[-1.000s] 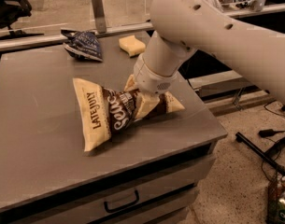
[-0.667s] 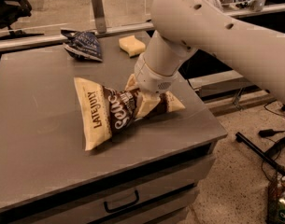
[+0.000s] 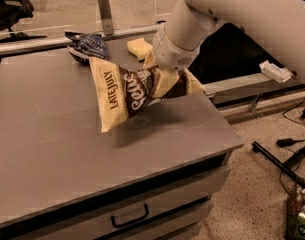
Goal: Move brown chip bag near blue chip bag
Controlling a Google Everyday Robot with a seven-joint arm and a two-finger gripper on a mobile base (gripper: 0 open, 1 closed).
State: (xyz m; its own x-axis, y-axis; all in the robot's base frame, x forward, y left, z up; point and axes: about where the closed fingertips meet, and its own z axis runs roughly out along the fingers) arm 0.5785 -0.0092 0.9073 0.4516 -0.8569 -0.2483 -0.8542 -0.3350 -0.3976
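Grey table (image 3: 52, 149) | brown chip bag (image 3: 123, 95) is up in the air, its top corner just beside the blue chip bag (image 3: 88, 46), covering a bit of it | gripper (image 3: 164, 80) is right of the blue chip bag, jaws squeezing the brown chip bag near its dark middle | a second ago it sat lower and farther off | words read "LATE JULY"

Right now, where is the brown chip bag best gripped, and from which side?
Near its dark middle, from above, where the gripper holds it over the table: the brown chip bag is flat and thin, so jaws can pinch a fold there, with a cream end either side.
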